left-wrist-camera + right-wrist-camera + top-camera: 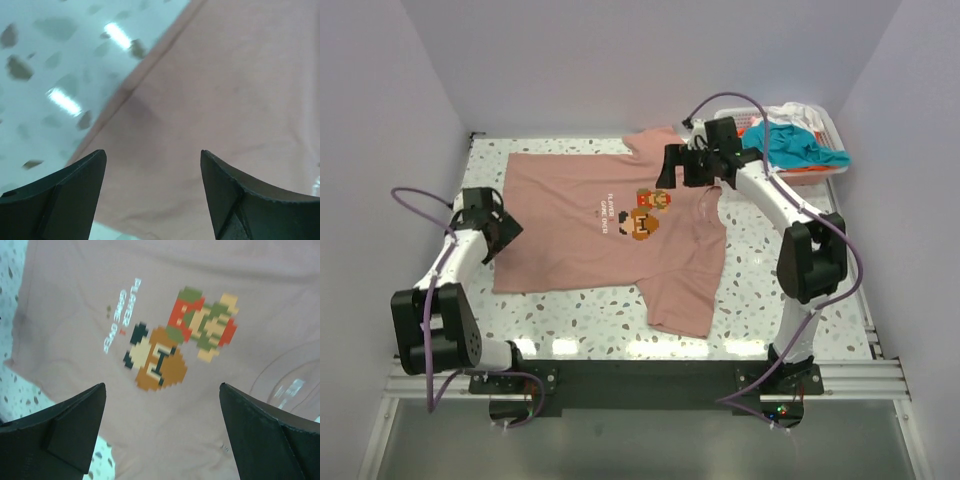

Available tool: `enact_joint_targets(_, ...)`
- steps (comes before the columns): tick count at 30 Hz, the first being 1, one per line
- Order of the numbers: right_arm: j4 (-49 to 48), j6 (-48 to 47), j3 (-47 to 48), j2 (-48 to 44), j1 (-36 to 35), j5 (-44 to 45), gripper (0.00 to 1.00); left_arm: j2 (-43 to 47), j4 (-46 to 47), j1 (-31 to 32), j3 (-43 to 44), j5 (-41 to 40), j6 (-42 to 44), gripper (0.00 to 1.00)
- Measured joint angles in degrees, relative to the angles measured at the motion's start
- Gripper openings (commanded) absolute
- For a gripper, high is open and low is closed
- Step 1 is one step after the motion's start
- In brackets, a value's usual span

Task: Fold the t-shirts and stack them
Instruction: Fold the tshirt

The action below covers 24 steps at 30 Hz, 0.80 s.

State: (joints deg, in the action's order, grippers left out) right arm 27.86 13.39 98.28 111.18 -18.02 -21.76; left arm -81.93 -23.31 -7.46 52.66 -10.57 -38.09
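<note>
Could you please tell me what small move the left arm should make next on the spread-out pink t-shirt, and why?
Probably lower the left gripper toward the shirt's near left corner and pinch the hem of the dusty salmon-pink cloth t-shirt. Its jaws stand open above that edge, where the cloth meets the speckled white table. Nothing is held yet, so a fold cannot start.

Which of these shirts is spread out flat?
The pink shirt with the pixel-game print: it lies flat on the table. The teal shirt and the white shirt are crumpled in the basket at the far right corner.
</note>
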Motion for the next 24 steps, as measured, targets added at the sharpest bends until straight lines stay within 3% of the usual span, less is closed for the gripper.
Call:
enact_joint_targets(7, 1.03, 0.11, -12.04, -4.13, -2.54, -0.33, 0.99, 12.13, -6.16, -7.91, -9.35, -2.38, -4.42, 0.68)
enact_joint_targets(15, 1.29, 0.11, -14.40, -6.12, -2.19, -0.28, 0.98, 12.39, -6.43, -10.14, -13.92, -1.62, -7.04, 0.43)
enact_joint_targets(24, 1.44, 0.11, -14.40, -7.89, -2.19, -0.28, 0.99, 11.47, -7.23, -10.16, -16.26, -1.51, -7.85, 0.41)
